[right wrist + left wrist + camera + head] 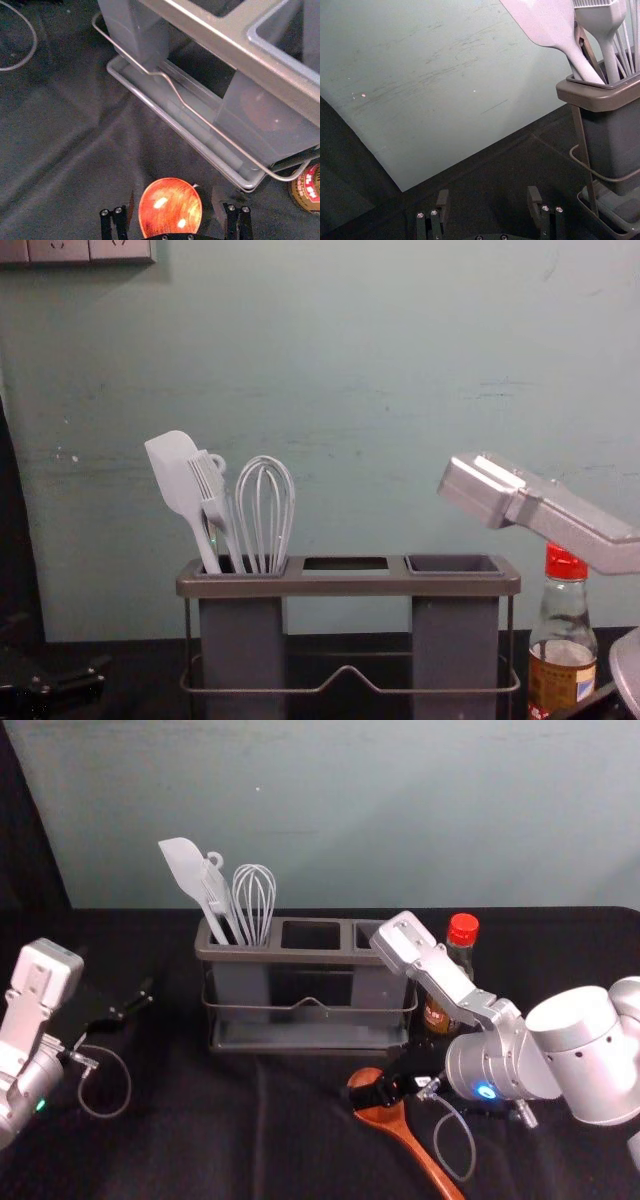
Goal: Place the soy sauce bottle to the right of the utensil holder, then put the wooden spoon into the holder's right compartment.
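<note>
Right gripper (174, 204) in front of the holder (300, 957), fingers spread astride the bowl (170, 209) of the spoon (405, 1138), which lies before the holder's right half. The grip should be centred, then closed firmly, as the rounded bowl may slip; the handle (436, 1171) is best turned downward over the right compartment (455, 565). Bottle (563, 672) right of the holder; left gripper (488, 198), fingers apart, idle to its left

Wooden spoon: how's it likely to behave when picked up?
Probably stiff: the wooden spoon's handle runs straight. Might slip: its rounded bowl shows glossy highlights. May tilt if the right gripper, open over the bowl, lifts there, since the long handle extends off to one side.
</note>
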You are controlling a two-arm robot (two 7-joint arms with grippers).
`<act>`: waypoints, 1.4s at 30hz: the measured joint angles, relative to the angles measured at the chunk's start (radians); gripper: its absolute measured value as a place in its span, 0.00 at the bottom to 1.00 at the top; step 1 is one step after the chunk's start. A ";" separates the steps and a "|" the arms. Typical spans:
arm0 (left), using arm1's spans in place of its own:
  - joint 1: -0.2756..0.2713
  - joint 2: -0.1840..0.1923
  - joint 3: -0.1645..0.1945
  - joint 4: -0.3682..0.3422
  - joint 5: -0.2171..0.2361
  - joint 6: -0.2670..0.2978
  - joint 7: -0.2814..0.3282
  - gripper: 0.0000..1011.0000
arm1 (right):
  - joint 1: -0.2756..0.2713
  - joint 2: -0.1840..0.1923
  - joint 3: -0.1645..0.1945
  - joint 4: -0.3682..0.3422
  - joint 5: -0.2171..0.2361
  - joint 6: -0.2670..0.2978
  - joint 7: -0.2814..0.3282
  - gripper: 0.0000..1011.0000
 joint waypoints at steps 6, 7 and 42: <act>0.000 0.000 0.000 0.000 0.000 0.000 0.000 1.00 | 0.007 -0.012 -0.009 0.029 -0.022 -0.002 0.004 0.99; 0.000 0.000 0.000 0.000 0.000 0.000 0.000 1.00 | 0.007 -0.015 -0.009 0.034 -0.026 -0.003 0.006 0.99; 0.000 0.000 0.000 0.000 0.000 0.000 0.000 1.00 | -0.017 -0.042 0.003 0.049 -0.101 0.007 0.058 0.99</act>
